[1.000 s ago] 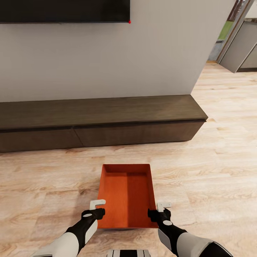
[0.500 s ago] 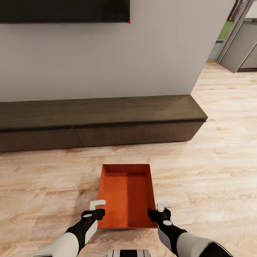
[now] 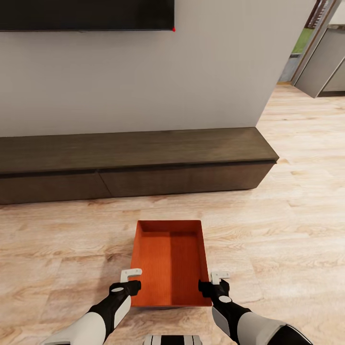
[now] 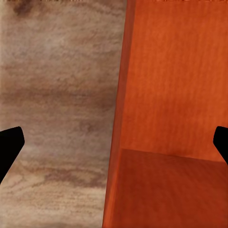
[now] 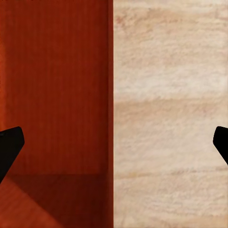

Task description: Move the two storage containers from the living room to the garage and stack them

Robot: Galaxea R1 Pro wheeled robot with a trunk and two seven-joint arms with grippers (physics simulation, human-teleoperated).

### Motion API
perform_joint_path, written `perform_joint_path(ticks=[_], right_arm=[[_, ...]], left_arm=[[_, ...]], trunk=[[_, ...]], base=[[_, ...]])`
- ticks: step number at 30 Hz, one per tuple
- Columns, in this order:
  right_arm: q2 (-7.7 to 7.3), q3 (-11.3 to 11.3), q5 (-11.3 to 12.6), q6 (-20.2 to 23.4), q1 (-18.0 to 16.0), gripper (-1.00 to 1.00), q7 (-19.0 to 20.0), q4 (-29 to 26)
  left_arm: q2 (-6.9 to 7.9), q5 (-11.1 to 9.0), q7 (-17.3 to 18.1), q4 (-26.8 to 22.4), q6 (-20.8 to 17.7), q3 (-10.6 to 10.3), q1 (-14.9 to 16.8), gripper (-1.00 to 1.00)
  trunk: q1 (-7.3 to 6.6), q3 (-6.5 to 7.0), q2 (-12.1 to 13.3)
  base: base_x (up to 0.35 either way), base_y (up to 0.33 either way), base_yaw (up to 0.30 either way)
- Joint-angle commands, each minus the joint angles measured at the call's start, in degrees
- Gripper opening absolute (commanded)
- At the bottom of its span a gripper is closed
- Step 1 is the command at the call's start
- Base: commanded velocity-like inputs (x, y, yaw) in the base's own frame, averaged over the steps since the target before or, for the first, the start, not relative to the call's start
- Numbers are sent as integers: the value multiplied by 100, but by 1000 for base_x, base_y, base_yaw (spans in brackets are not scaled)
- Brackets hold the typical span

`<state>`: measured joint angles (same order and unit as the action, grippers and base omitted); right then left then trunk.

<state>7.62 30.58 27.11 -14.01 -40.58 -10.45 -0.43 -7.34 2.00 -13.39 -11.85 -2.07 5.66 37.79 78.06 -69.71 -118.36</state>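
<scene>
One orange-red storage container sits open-top on the living room's light wood floor, just in front of me. My left gripper hovers at its near left wall and my right gripper at its near right wall. In the left wrist view the left gripper is open, its dark fingertips wide apart astride the container wall. The right gripper is likewise open astride the other wall of the container. Neither grips it.
A long low dark wood cabinet runs along the grey wall beyond the container, with a black TV above it. Wood floor stretches right toward an opening at the far right.
</scene>
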Motion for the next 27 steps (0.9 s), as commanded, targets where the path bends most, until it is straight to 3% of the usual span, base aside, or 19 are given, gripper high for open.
perform_joint_path(ticks=[1, 27], right_arm=[[2, 49, 47, -16, -2, 100, -17, 5], [2, 45, 49, -18, -2, 100, -17, 4]], left_arm=[[-5, 20, -6, -16, -22, 40, 0, 100], [-5, 20, -6, -46, -31, 40, 0, 100]], trunk=[[-1, -3, -1], [-1, -3, -1]], base=[[0, 0, 0], [39, 0, 0]])
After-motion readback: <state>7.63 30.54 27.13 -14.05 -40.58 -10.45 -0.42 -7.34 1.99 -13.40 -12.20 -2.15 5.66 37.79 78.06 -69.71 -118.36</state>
